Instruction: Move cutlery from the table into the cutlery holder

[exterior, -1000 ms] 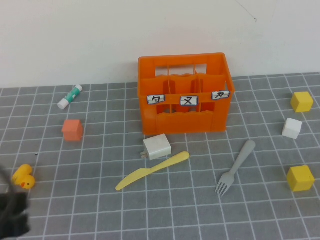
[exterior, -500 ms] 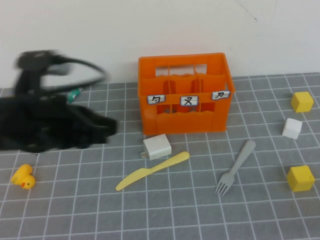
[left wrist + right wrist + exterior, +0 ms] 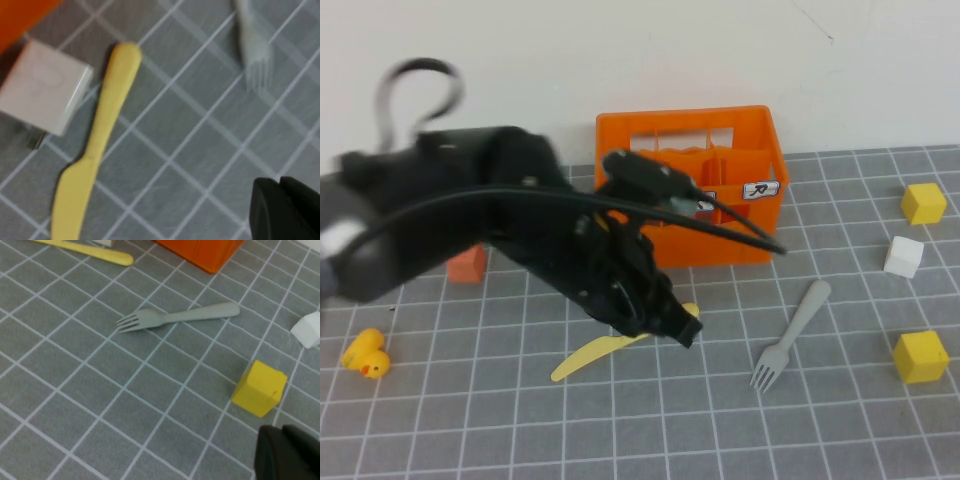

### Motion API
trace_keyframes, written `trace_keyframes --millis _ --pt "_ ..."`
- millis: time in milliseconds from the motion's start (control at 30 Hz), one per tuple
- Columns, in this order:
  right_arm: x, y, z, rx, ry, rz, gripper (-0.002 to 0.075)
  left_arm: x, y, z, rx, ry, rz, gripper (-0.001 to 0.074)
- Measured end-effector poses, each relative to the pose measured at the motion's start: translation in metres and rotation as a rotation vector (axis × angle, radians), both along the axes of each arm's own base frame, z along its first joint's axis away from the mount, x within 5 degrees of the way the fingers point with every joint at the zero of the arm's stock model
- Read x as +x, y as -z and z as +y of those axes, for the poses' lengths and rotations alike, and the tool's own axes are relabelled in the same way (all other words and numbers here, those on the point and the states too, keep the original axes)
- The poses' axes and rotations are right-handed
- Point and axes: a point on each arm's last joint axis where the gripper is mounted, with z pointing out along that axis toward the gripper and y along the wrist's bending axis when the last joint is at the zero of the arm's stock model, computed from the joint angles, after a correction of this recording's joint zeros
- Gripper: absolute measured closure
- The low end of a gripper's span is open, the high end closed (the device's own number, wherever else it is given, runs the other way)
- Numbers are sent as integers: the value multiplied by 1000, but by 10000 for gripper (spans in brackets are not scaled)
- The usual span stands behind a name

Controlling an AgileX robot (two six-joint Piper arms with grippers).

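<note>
The pale-yellow knife [image 3: 588,358] lies on the grey gridded table [image 3: 840,430] in front of the orange cutlery holder [image 3: 735,150], its handle partly hidden under my left arm. It shows in part in the left wrist view [image 3: 95,145]. The grey fork [image 3: 792,335] lies to its right, and shows in the right wrist view [image 3: 175,317]. My left gripper [image 3: 685,332] is shut and empty, well above the knife's handle end, its fingers [image 3: 287,210] pressed together. My right gripper [image 3: 280,432] is shut and empty near a yellow cube, out of the high view.
A white charger block [image 3: 42,92] sits beside the knife handle, hidden by my arm in the high view. Yellow cubes [image 3: 924,203] [image 3: 920,357] and a white cube [image 3: 903,257] stand at the right. A small orange cube [image 3: 467,265] and a yellow duck [image 3: 366,355] are at the left.
My left arm has swung from the table's left side to the middle. It now covers the charger block, part of the knife handle and part of the holder's front. The cutlery has not moved.
</note>
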Motion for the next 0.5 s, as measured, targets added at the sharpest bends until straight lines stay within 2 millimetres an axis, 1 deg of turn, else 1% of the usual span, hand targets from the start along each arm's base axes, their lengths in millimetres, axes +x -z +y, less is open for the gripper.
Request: trace_keyframes --millis 33,200,233,300,400,500 --pt "0 0 0 0 0 0 729 5 9 -3 40 10 21 736" --pt "0 0 0 0 0 0 729 23 41 -8 158 39 57 734" --pt "0 0 0 0 0 0 729 25 46 -8 179 45 61 727" --pt "0 0 0 0 0 0 729 30 51 -9 204 61 51 698" --pt "0 0 0 0 0 0 729 37 59 -10 252 100 19 595" --pt "0 0 0 0 0 0 729 43 67 -10 293 124 -6 451"
